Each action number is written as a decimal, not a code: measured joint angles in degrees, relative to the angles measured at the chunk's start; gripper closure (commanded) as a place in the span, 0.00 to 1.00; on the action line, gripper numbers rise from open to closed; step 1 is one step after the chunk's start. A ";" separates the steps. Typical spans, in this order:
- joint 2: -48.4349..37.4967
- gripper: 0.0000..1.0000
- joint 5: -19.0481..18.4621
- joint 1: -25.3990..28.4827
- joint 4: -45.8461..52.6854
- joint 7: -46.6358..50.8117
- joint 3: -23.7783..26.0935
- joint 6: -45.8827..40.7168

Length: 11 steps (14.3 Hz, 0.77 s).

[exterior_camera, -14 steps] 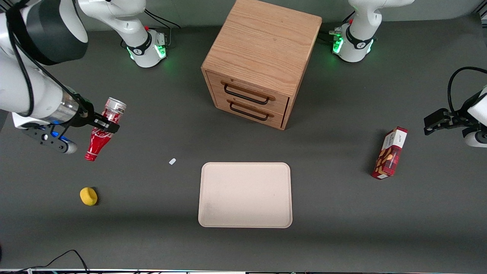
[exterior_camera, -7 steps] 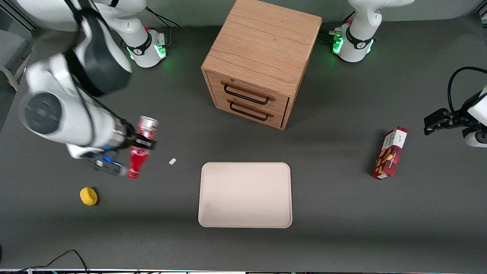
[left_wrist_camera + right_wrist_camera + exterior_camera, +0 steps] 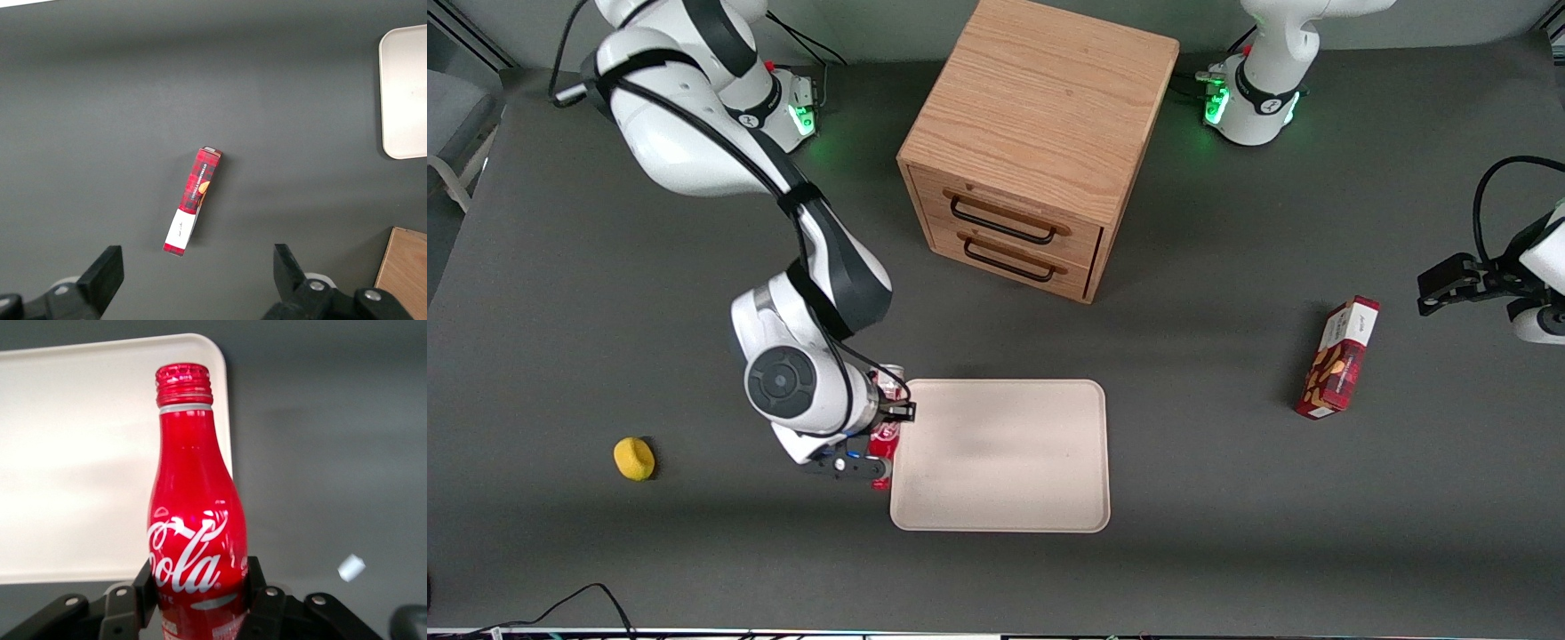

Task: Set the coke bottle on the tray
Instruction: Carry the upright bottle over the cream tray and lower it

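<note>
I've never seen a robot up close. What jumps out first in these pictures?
The bright red coke bottle stands out, clamped low on its body in the gripper, whose jaws are shut on it, right at the edge of the cream tray. Farther from the front camera stands a wooden drawer cabinet; a small yellow object lies toward the working arm's end.

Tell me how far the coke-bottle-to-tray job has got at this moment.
Done: the claw is shut on the coke bottle and holds it off the table. In hand: the bottle is at the edge of the tray toward the working arm's end, not yet resting on it. Left: move it over the tray, set it down and let go.
</note>
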 measured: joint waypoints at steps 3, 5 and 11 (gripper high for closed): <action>4.59 1.00 -0.02 0.34 0.59 -3.86 -0.15 6.29; 6.58 1.00 -0.06 1.47 0.74 -3.88 -1.17 9.43; 9.68 1.00 -0.06 2.72 0.96 -3.85 -3.65 14.04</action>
